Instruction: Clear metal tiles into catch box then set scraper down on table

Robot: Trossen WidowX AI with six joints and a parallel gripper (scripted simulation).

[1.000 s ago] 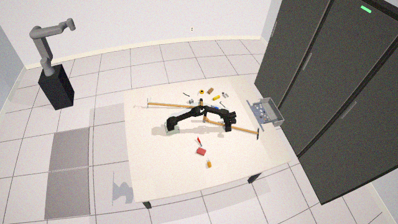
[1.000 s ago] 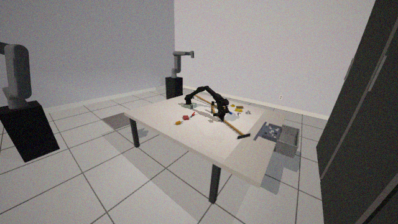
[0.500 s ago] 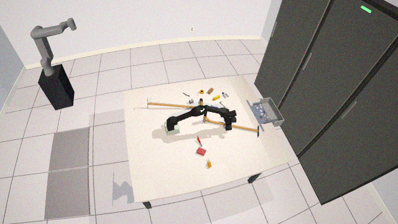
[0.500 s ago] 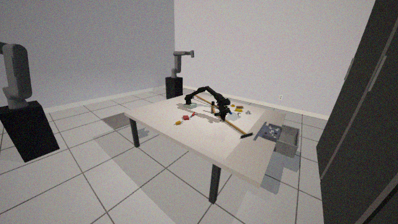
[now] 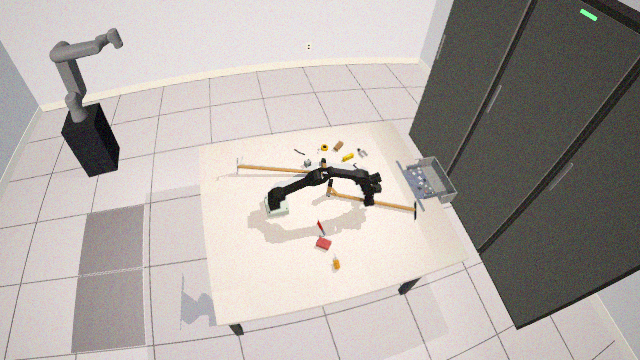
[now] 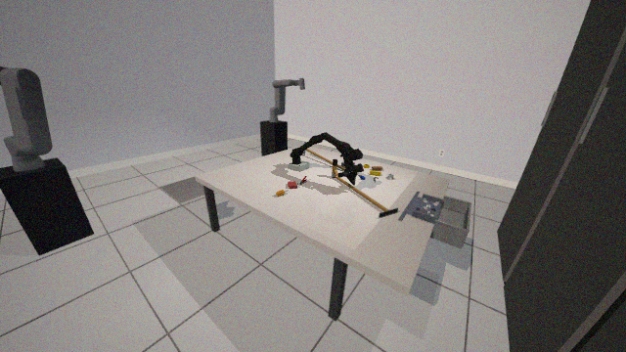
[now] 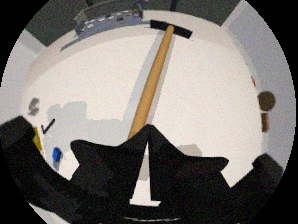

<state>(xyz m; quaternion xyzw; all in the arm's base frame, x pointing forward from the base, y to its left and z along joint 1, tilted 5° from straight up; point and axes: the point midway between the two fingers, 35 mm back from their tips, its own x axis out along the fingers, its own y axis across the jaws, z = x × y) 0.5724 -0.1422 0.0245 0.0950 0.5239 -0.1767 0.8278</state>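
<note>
Gripper (image 5: 369, 202) (image 6: 353, 182) (image 7: 149, 127) closed, tips together, I see nothing pinched | long scraper (image 5: 395, 205) (image 6: 364, 197) (image 7: 154, 85): handle runs past fingertips toward steel bench plate (image 5: 411, 181) (image 6: 420, 206) (image 7: 102, 30) side

Arm (image 5: 300, 185) (image 6: 341, 142) arched; end effector (image 5: 369, 203) (image 6: 353, 182) (image 7: 149, 127) low, fingertips together.
</note>
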